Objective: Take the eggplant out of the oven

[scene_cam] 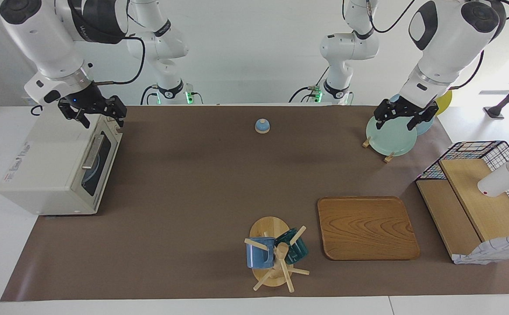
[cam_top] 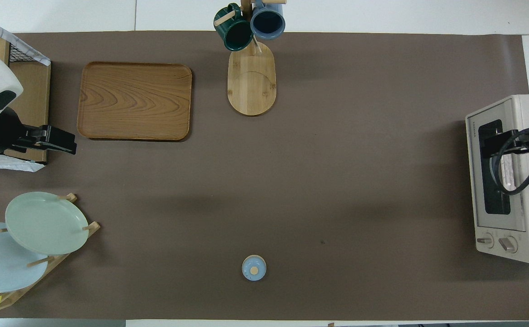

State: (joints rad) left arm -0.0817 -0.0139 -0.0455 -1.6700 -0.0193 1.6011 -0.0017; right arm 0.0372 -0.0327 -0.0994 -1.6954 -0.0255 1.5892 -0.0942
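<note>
While my right gripper (scene_cam: 101, 114) hung over the oven (scene_cam: 49, 168), at its top edge above the door, its fingers stood spread w/ nothing held. Oven door was shut below that gripper, handle (scene_cam: 92, 152) untouched. Eggplant couldn't be made out thru the dark glass. My left gripper (scene_cam: 405, 118) waited up in the air between the wooden tray and the plate rack (scene_cam: 390, 135), fingers apart, empty. Mug tree (scene_cam: 274, 253) sat well apart from both grippers; small blue bell (scene_cam: 262, 126) lay between them.
</note>
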